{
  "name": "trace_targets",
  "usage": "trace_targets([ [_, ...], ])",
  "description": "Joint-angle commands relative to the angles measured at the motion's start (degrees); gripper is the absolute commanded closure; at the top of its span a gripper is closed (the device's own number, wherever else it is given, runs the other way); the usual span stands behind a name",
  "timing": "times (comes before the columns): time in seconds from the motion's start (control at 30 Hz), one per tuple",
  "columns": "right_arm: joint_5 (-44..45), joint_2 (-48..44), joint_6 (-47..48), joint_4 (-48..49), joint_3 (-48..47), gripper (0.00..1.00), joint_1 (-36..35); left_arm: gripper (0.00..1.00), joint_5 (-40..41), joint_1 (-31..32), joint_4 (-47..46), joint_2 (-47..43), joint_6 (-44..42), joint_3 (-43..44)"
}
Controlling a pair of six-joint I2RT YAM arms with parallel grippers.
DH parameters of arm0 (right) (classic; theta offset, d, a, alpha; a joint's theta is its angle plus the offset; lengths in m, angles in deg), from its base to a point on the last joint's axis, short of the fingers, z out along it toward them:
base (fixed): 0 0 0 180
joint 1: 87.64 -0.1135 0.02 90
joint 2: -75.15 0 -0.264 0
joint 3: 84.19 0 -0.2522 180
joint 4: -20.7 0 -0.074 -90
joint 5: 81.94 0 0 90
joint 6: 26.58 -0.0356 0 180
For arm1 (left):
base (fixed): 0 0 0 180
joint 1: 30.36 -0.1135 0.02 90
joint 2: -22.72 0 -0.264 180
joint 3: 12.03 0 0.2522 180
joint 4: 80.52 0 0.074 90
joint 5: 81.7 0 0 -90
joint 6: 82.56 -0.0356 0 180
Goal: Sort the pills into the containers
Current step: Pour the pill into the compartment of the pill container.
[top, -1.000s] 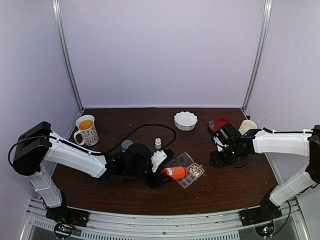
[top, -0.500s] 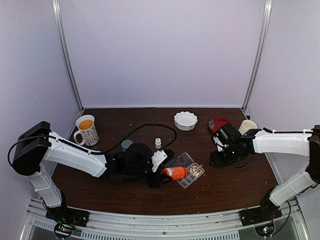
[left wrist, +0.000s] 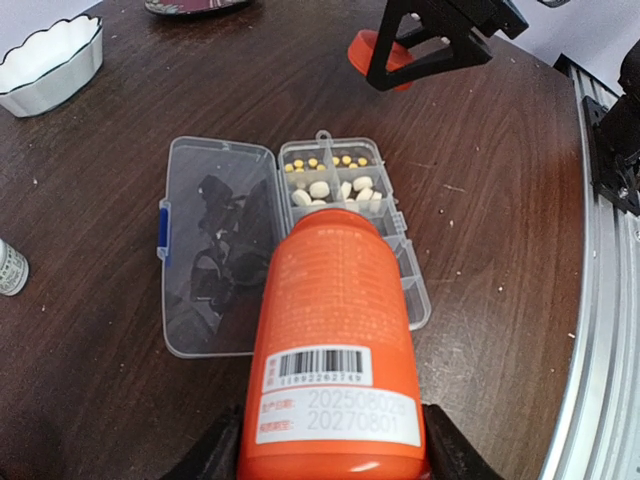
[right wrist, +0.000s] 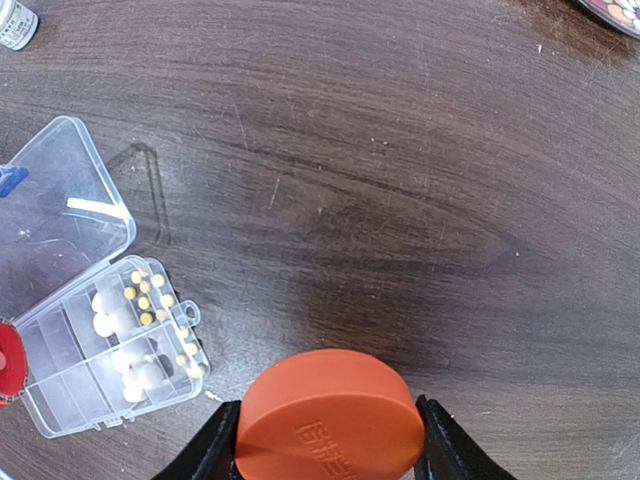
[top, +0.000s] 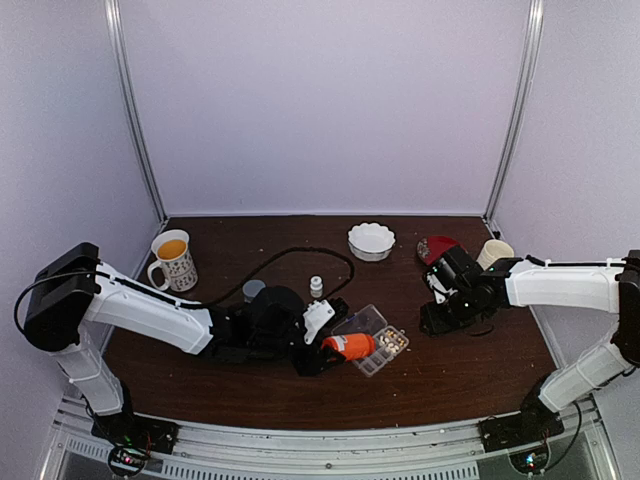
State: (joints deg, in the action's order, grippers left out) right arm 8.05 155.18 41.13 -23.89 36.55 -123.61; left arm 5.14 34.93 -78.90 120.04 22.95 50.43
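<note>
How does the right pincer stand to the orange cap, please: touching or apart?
Touching. The right wrist view shows the orange cap held between the fingers of the right pincer, each pressed against its rim.

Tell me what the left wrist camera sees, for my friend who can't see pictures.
The left gripper holds a round orange plastic bottle tipped with its far end over a flat clear plastic pill box on a dark wooden table. The box's hinged lid lies open, and its far cells hold small whitish oval pills and tiny yellow ones.

Robot lab booth w/ bare walls [top: 320,100], alu posts [top: 135,110], base rail [top: 330,445].
</note>
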Motion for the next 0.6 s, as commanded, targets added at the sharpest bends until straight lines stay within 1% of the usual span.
trace_targets([
  [0.0, 0.18, -0.93, 0.49, -0.67, -1.08, 1.0, 0.51, 1.0, 1.43, 0.37, -1.31, -0.82, -0.8, 0.99],
  [0.03, 0.19, -0.93, 0.53, -0.75, -1.09, 1.0, 0.49, 1.0, 0.9, 0.42, 0.89, -0.88, -0.97, 2.26],
  [0.07, 0.16, -0.99, 0.57, -0.88, -1.02, 1.0, 0.52, 1.0, 0.16, 0.51, 0.92, -1.27, -0.91, 2.79],
  [0.13, 0.35, -1.09, 0.66, -0.84, -0.92, 1.0, 0.54, 1.0, -0.26, 0.71, -1.68, -2.45, -0.56, 1.84],
  [0.2, 0.25, -1.02, 0.66, -0.9, -1.07, 1.0, 0.55, 1.0, 0.94, 0.72, -3.8, -1.58, -0.63, 0.22],
  [0.23, 0.19, -1.02, 0.62, -0.97, -1.16, 1.0, 0.55, 1.0, 1.27, 0.71, -3.56, -0.96, -0.69, 0.45],
  [0.27, 0.19, -1.08, 0.66, -0.92, -1.17, 1.0, 0.55, 1.0, 1.05, 0.63, -1.71, -0.06, -1.23, 1.87],
  [0.33, 0.15, -1.28, 0.66, -0.87, -0.97, 1.0, 0.54, 1.0, 0.63, 0.71, 2.81, -0.97, -1.64, 4.45],
  [0.43, 0.27, -1.11, 0.75, -0.98, -0.96, 1.0, 0.55, 1.0, 0.77, 0.91, -0.12, -2.79, -1.71, 2.04],
  [0.5, 0.19, -1.02, 0.68, -0.86, -0.91, 1.0, 0.57, 1.0, 1.93, 0.86, -2.44, -1.15, -1.66, 0.52],
  [0.57, 0.18, -1.02, 0.66, -0.89, -0.92, 1.0, 0.55, 1.0, 1.11, 0.87, 0.61, 0.27, -1.9, 2.61],
])
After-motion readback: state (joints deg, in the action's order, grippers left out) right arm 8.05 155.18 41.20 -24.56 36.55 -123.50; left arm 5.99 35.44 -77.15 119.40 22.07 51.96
